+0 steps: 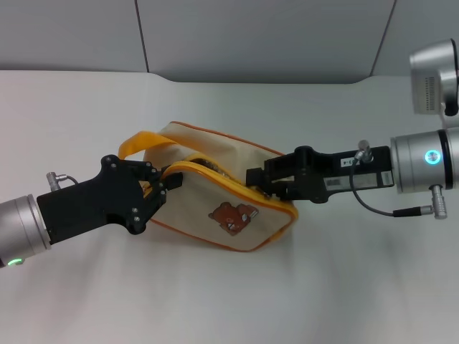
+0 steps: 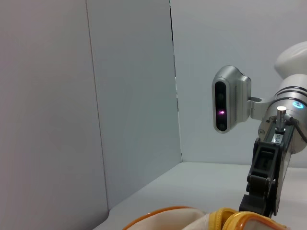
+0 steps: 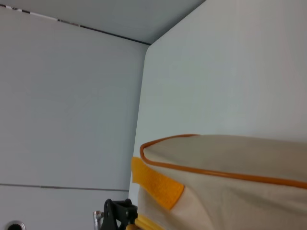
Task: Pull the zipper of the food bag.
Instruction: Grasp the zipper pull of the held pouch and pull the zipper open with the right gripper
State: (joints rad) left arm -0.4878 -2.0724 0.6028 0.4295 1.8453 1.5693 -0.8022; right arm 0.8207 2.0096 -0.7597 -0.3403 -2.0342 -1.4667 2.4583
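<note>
The bag [image 1: 215, 190] lies mid-worktop [image 1: 344, 287], between the two tools: left tool [image 1: 161, 188] at its left end by the handle [image 1: 143, 145], right tool [image 1: 262, 179] at its right end.

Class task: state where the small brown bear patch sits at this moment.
In the head view the brown bear patch sits on the front face of the cream fabric food bag, below its yellow-piped zip track, between the left gripper and right gripper.

Left end effector [image 1: 166, 185] [image 1: 252, 177] clamped, right one part open, both inward.
</note>
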